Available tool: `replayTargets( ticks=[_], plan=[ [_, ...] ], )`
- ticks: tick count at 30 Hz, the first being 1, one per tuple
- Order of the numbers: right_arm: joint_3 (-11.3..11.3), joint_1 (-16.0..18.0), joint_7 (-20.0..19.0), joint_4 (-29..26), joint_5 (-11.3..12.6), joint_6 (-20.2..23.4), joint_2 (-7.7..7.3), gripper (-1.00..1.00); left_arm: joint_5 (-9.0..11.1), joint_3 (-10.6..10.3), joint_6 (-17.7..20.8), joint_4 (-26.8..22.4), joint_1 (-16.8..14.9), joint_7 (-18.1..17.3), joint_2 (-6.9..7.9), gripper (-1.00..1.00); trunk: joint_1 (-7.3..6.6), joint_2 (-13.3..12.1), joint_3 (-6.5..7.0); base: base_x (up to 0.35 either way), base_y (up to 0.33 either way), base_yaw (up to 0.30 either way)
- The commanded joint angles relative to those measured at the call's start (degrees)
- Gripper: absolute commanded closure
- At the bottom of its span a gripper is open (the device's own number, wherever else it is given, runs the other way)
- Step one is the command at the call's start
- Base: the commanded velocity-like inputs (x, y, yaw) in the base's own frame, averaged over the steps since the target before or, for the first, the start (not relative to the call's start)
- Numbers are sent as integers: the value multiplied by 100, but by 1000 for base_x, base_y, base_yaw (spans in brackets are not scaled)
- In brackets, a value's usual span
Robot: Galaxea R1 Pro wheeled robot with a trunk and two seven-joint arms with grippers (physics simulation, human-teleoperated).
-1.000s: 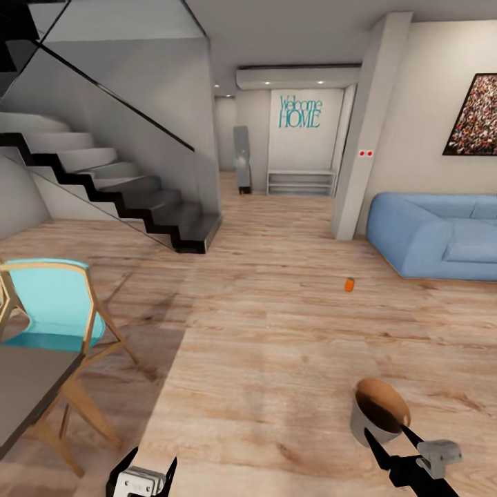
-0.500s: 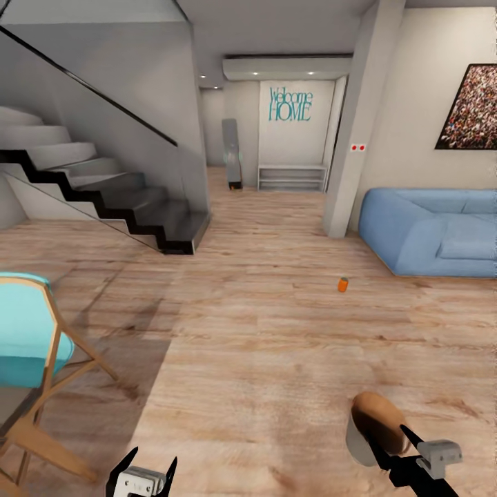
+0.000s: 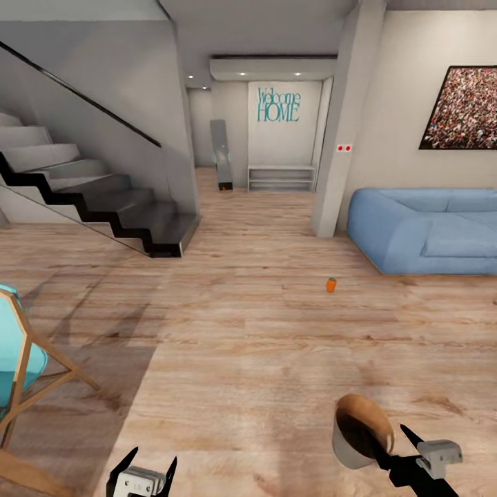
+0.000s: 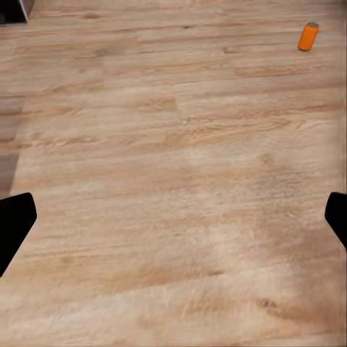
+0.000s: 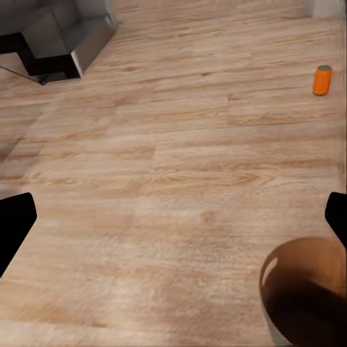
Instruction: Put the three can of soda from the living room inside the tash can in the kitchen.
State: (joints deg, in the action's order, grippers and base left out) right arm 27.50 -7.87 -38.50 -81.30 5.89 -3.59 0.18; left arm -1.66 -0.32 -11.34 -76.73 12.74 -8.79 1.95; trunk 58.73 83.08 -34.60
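Observation:
One orange-red can of soda (image 3: 331, 285) stands upright on the light wood floor, a little ahead of the blue sofa's near end; it also appears as a can (image 4: 309, 36) and a can (image 5: 322, 79) in the wrist views. The tash can (image 3: 357, 431), pale grey outside and brown inside, sits close at the lower right and looks tilted; its rim (image 5: 303, 249) lies beside my right fingers. My right gripper (image 3: 388, 442) is open right by the bin, one finger overlapping its wall. My left gripper (image 3: 150, 461) hangs open over bare floor.
A blue sofa (image 3: 421, 231) lies at the right, with a square pillar (image 3: 338, 138) beside it. A black and grey staircase (image 3: 103, 200) fills the left. A teal chair (image 3: 17, 359) stands at the left edge. A hallway with a low shelf (image 3: 281, 177) opens straight ahead.
The whole picture has slid left, so the camera has turned right; the chair and table have mostly left the view. The bin now looks more tilted and sits slightly further left.

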Motion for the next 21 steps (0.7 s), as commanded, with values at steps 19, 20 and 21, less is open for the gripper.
replayTargets(
  ticks=[19,20,21],
  plan=[
    [1,-3,-1,0,-1,-2,0,-100,-1,5,0,0,0,-1,4,-100,0,0,142,0,-282,-157],
    [3,-3,-4,0,0,-2,0,-100,1,5,0,0,0,-2,2,-100,0,0,146,0,-284,-76],
    [4,-3,-5,0,0,-2,0,-100,6,9,0,0,0,-4,1,-100,0,0,149,0,-272,-61]
  ],
)
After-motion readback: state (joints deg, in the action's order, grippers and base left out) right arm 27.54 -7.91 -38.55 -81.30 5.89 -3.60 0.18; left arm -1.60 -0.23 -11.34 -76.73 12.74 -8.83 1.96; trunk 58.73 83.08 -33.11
